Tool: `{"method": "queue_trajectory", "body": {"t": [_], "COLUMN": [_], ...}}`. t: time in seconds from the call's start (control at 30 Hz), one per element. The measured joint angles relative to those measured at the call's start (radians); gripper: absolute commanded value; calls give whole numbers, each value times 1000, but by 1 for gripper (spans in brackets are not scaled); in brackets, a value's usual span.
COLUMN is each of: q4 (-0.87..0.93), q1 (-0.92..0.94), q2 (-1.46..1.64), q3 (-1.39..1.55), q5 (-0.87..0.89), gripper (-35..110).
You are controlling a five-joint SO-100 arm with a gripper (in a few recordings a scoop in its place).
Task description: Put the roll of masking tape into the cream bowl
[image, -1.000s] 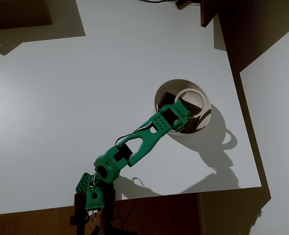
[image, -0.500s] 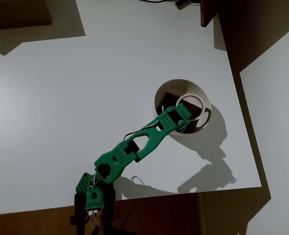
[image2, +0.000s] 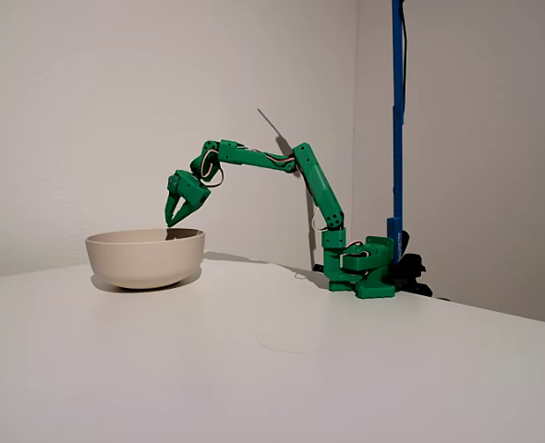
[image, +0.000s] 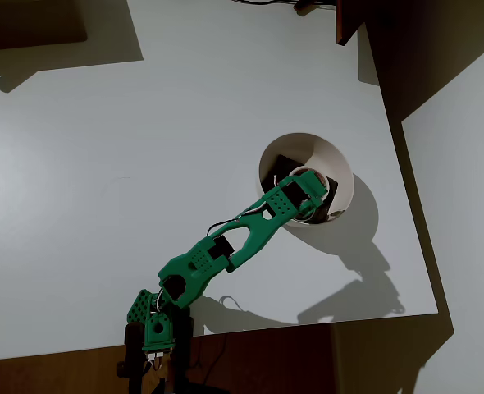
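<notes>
Fingers of the green gripper (image2: 173, 220) hang nearly closed and empty just above the rim of the cream bowl (image2: 115, 260) in the fixed view, their tips pointing down toward its hollow. Seen from overhead, the gripper (image: 314, 187) reaches over the bowl (image: 340, 168), and the roll of masking tape (image: 324, 182) appears to lie inside, partly hidden under the fingertips among the dark brown pieces (image: 279, 167) at the bottom. Judged from this, the release step looks done, with the tape resting in the bowl rather than in the grip. What remains is likely a clean lift up and back across the white table (image: 102, 164), keeping the fingertips clear of the bowl's near wall so it is not nudged.
</notes>
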Motion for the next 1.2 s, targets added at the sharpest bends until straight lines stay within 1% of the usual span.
{"method": "queue_trajectory", "body": {"t": [0.3,0.6,0.93,1.2], "q4": [184,385,362,350], "q1": [-117,-333,-634,-805], "q2": [87,371,1002,1301], "q3": [-3,25,565,893], "q5": [23,21,-71,-107], "gripper": [-8,-8,-8,-8]}}
